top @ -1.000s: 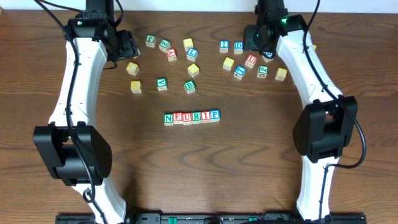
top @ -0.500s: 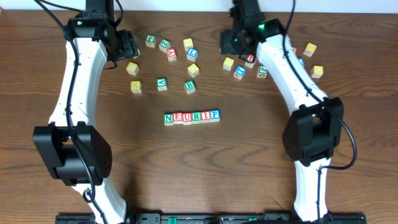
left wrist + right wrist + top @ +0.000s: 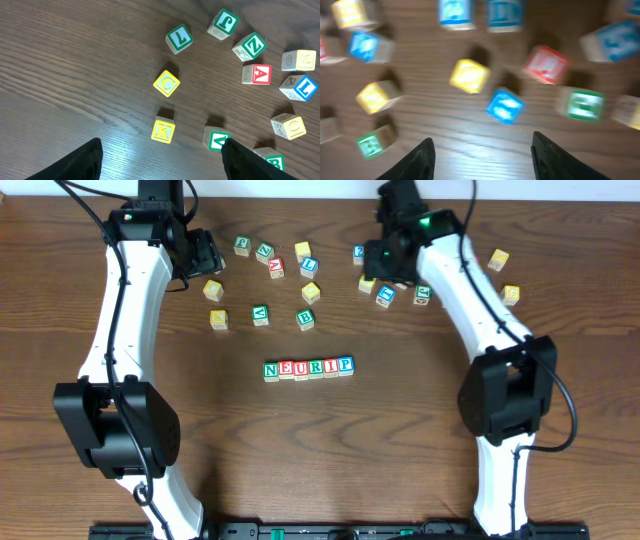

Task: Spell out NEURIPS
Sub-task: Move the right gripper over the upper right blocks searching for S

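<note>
Dark brown wood grain runs across the tabletop (image 3: 320, 450). In the middle of it sits the row of lettered cubes (image 3: 308, 368), six of them touching side by side and reading left to right: green N (image 3: 271, 369), red E (image 3: 285, 369), U (image 3: 300, 369), green R (image 3: 315, 368), red I (image 3: 330, 367) and blue P (image 3: 345, 366).

The left arm (image 3: 125, 310) rises from its dark base at the near left and stretches in a long white curve to the far left. There it bends inward, so the left pincer (image 3: 205, 252) points toward the left scatter of loose cubes (image 3: 262, 280). From its wrist, the two dark fingers (image 3: 82, 160) stand well apart with nothing between them. A yellow K cube (image 3: 163, 131) and a yellow C cube (image 3: 166, 83) lie on the wood just ahead, with a red A cube (image 3: 256, 74) farther right.

The right arm (image 3: 470, 290) climbs from the near right and leans diagonally inward to the far side. Its right pincer (image 3: 482, 150) hangs over the right scatter of cubes (image 3: 385, 295). That wrist view is smeared, so no letters can be read. The fingers are parted and empty, above a yellow cube (image 3: 469, 76), a blue cube (image 3: 505, 106) and a red cube (image 3: 546, 65). Both pincers are well apart from the row.
</note>
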Robot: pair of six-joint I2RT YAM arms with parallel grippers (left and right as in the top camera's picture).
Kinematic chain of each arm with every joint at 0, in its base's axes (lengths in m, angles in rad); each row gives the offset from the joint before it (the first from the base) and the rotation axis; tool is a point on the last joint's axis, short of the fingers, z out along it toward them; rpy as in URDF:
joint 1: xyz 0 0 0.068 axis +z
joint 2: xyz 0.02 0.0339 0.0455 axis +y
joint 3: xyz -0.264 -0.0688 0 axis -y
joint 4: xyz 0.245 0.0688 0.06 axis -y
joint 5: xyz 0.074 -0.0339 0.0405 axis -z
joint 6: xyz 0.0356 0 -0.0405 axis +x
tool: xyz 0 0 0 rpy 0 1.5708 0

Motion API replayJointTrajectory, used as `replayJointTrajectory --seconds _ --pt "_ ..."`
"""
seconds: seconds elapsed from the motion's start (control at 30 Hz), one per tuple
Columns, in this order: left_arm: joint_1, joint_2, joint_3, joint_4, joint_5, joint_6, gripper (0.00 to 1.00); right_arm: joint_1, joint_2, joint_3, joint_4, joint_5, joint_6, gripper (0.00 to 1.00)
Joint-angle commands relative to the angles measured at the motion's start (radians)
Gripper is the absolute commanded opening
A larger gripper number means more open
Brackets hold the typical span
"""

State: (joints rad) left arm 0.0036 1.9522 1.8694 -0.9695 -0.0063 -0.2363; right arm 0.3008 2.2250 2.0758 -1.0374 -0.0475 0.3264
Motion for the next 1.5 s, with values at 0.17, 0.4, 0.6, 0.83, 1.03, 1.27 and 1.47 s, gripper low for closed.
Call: replayJointTrajectory --seconds 0.17,0.4,0.6,0.83,1.03,1.27,1.47 --pt "-0.003 -0.003 -0.016 -0.006 -0.006 -0.013 0.75 -0.169 0.003 0.002 -0.098 0.033 0.009 0.72" --pt "-0.003 -0.003 -0.016 -0.006 -0.006 -0.013 0.75 -0.228 0.003 0.002 -0.116 0.047 -0.01 0.76" --pt "-0.003 -0.003 -0.016 -0.006 -0.006 -0.013 0.75 -0.254 0.003 -0.003 -0.132 0.074 -0.01 0.75" --pt "-0.003 -0.003 -0.016 -0.006 -0.006 -0.012 0.75 -0.263 0.003 -0.045 -0.141 0.133 -0.01 0.76" --pt "-0.003 -0.003 -0.016 -0.005 -0.006 -0.012 0.75 -0.285 0.003 -0.061 -0.14 0.131 -0.01 0.76" --pt "-0.003 -0.003 -0.016 -0.005 -0.006 -0.012 0.75 -0.286 0.003 -0.065 -0.141 0.127 -0.01 0.76" --pt "-0.003 -0.003 -0.016 -0.005 -0.006 -0.012 0.75 -0.287 0.003 -0.084 -0.134 0.127 -0.01 0.75"
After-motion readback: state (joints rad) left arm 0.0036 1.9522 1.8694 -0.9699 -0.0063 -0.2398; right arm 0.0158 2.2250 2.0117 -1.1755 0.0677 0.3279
